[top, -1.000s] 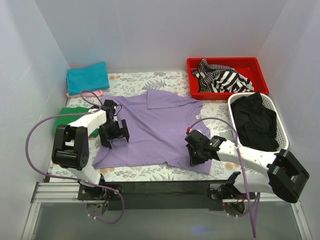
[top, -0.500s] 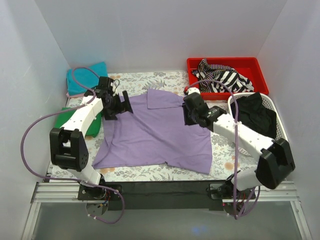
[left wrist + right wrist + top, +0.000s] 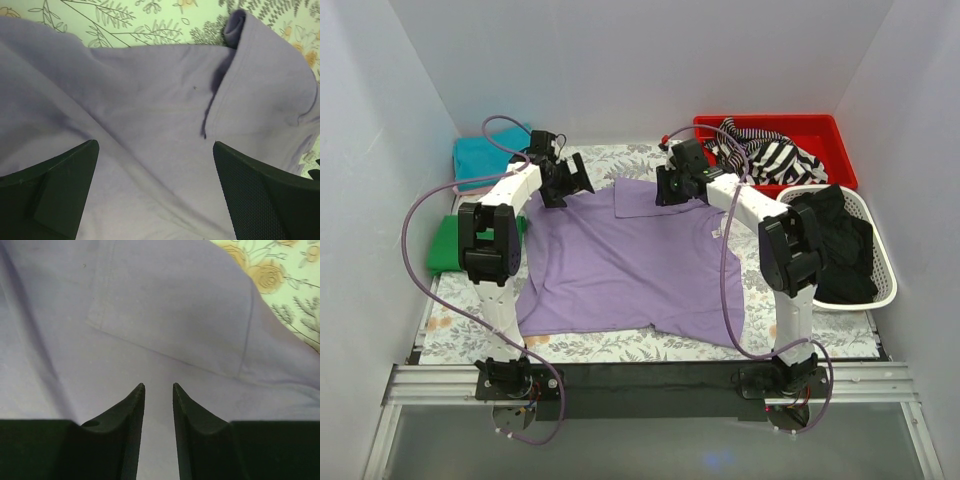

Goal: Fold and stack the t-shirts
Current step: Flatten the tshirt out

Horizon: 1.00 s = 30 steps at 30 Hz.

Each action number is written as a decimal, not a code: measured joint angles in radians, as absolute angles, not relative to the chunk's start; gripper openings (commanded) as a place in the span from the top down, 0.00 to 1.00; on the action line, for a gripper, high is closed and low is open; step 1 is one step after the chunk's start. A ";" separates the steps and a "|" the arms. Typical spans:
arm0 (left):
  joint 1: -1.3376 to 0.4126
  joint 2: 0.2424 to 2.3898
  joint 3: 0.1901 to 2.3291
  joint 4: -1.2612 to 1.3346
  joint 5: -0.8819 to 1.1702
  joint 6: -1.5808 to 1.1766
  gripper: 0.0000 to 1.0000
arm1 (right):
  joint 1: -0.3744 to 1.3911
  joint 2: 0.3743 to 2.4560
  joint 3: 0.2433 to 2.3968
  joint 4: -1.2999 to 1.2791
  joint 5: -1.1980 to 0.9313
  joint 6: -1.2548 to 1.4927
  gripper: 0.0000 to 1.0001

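Top external view: the lavender t-shirt [image 3: 630, 255] lies spread flat and unfolded on the flowered worktop [image 3: 590, 345]. Both arms reach to the shirt's far edge, the left gripper [image 3: 572, 182] at its far left corner and the right gripper [image 3: 667, 188] further right along that edge. Left of the shirt sit a folded teal t-shirt [image 3: 485, 160] and a green t-shirt [image 3: 442, 245]. The fold seems not yet begun; this looks like the reach for a first grasp.

Left wrist view: the left gripper [image 3: 155, 200] is spread wide above a turned-over sleeve hem [image 3: 235, 25], holding nothing.

Right wrist view: the right gripper [image 3: 158, 410] has its fingers narrowly parted, with nothing between them, over a stitched seam [image 3: 102, 295].

Next, each gripper probably needs to drop onto the cloth edge and pinch it, both together. No label, brand or writing is readable.
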<state>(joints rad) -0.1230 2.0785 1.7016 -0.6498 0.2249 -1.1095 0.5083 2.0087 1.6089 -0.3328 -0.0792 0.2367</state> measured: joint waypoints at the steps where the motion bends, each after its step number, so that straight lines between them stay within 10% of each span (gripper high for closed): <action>1: -0.118 2.089 1.704 -0.648 0.227 -1.110 0.02 | 0.509 2.031 1.627 -0.331 -0.096 0.238 0.64; 30: -0.090 2.117 1.704 -0.588 0.297 -1.105 0.02 | 0.565 2.336 1.879 -0.351 0.036 0.113 0.62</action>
